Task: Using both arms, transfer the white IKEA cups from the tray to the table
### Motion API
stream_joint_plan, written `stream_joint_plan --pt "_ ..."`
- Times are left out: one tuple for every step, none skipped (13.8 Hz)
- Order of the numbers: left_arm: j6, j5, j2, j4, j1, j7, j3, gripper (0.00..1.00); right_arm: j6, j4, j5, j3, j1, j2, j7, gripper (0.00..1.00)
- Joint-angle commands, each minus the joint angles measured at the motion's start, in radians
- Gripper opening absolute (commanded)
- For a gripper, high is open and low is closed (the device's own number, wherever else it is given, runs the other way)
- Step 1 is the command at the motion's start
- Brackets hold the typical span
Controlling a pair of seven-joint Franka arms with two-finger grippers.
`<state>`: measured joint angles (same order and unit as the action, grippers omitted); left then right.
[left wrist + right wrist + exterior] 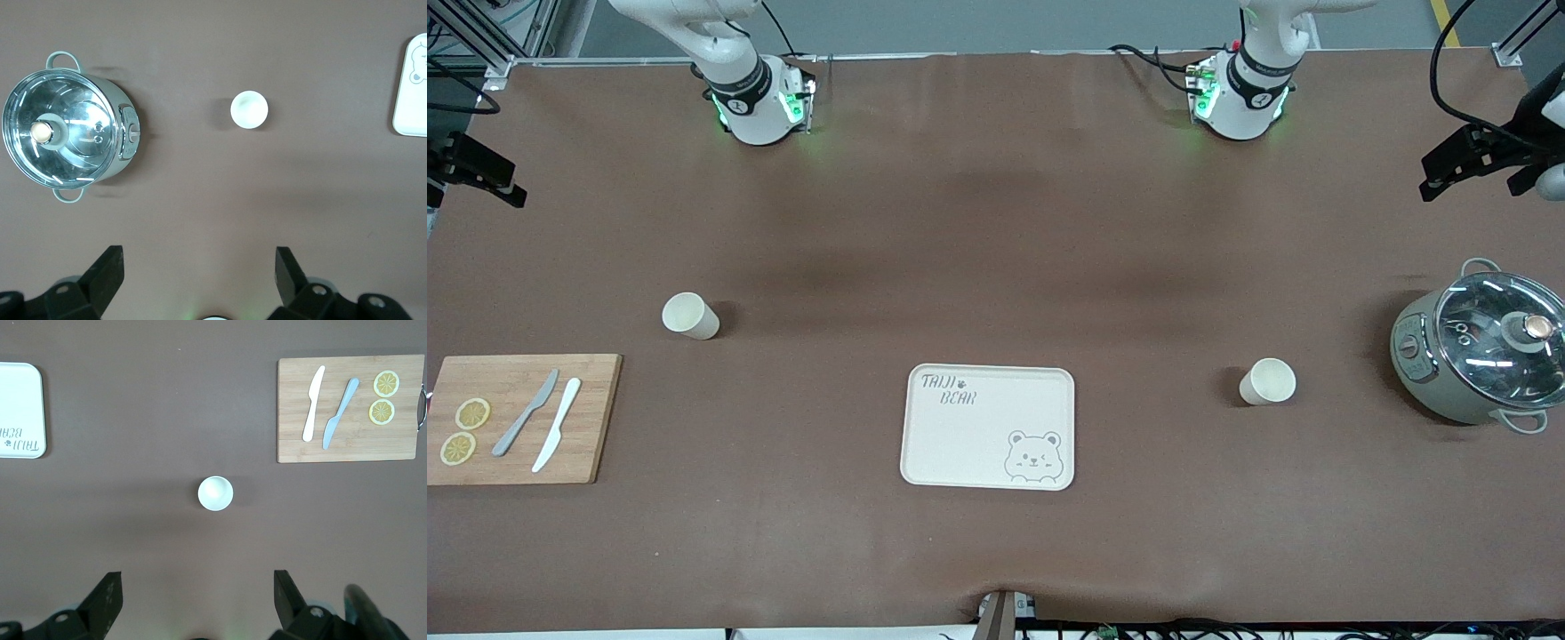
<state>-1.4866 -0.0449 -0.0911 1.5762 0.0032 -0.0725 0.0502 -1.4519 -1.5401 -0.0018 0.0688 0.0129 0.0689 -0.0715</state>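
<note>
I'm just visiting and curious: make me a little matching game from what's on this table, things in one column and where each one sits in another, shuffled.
Things:
1. cup near the pot
2. lemon slices
3. tray
4. left gripper

Places or states:
A. on the cutting board
B. open, empty, up over the table
C. between the two cups, with nothing on it
D. upright on the table, toward the left arm's end

Pairs: 1-D, 2-A, 3-C, 4-B
</note>
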Motion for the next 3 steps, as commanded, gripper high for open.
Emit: stream_joint_plan --pt "0.003 0.005 0.008 -0.022 0.003 -0.009 0.004 1.00 0.007 -0.006 0.017 -0.006 0.013 0.014 -0.004 1.00" --pt "0.003 0.005 0.011 -0.022 0.003 -0.010 0.004 1.00 0.007 -0.006 0.017 -0.006 0.013 0.014 -0.004 1.00" --pt "0.005 0.005 0.013 -0.022 0.003 -0.009 0.004 1.00 0.007 -0.006 0.017 -0.006 0.013 0.014 -0.004 1.00"
